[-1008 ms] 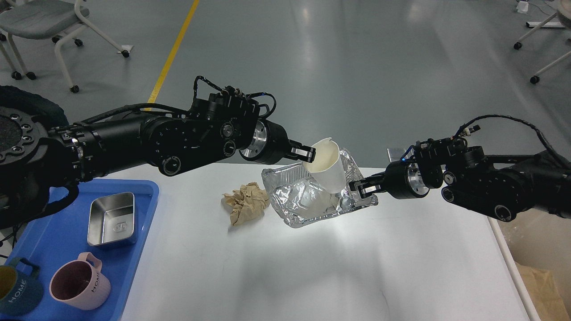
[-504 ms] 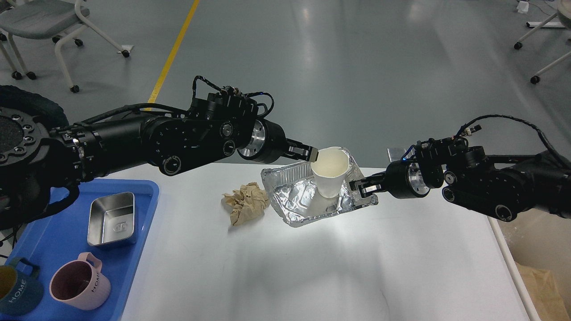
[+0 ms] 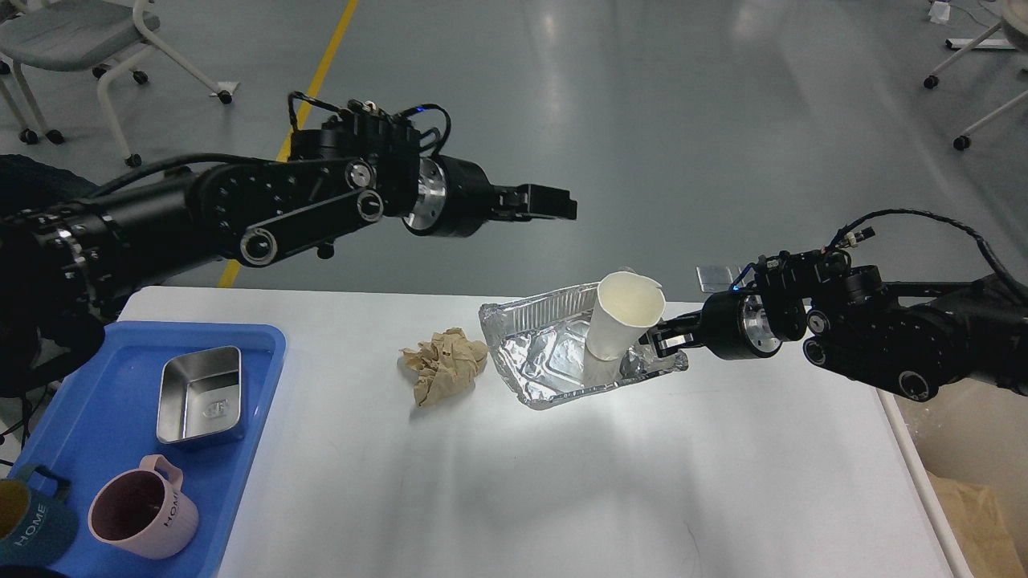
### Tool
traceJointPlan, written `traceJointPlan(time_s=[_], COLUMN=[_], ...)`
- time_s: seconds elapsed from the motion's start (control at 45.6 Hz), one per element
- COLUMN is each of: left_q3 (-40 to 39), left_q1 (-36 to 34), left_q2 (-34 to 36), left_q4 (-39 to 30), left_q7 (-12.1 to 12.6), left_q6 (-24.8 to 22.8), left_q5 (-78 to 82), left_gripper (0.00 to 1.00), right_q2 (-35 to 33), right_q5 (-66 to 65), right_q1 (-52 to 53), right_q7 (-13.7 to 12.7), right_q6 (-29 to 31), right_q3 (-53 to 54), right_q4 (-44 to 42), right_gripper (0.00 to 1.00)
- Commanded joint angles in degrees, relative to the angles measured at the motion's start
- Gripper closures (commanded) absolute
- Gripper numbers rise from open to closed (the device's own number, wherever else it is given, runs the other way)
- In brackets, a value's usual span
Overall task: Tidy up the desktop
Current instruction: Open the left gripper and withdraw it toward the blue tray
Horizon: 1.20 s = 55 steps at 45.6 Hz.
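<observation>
White matte desktop (image 3: 562, 482) tidying: right gripper (image 3: 660, 340) is clamping the crumpled foil tray (image 3: 554, 361) holding a white paper cup (image 3: 622, 317), needing binning; left gripper (image 3: 554, 202) is hovering, jaws apparently together.

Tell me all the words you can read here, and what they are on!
"HOME" on the pink mug.
"HOME" on the teal mug.
An embossed mark in the bottom of the steel tin, too blurred to read.
No writing shows on the paper cup, the foil tray or the blue tray.
</observation>
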Motion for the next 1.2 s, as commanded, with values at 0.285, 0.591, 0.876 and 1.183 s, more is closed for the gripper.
traceJointPlan(time_s=[0.285,0.591,0.876,1.183], left_q3=[-4.91,-4.91,-5.09,-4.82], left_q1=[6.14,17.13,28.56,37.44], left_q2=[25.33,45.47,60.41,69.03], left_q4=[-9.70,-26.93,-37.22,-42.41], left_q7=[0.29,1.08,-0.06,-5.24], left_q6=[2.04,20.13,28.77,35.01], left_q5=[-11.34,-11.25,-11.08,-11.16], left_gripper=[0.07,0.07,0.07,0.07], right_q2=[-1.58,-1.49,-1.41,-1.58], right_q5=[0.09,0.09,0.09,0.09], right_q1=[-0.02,-0.02,0.07,-0.28], right_q7=[-0.01,-0.01,-0.09,-0.09], right_q6=[-0.04,0.05,0.14,0.14], right_q3=[0.12,0.03,0.03,0.12], right_q4=[0.08,0.08,-0.01,-0.01], right_gripper=[1.00,1.00,1.00,1.00])
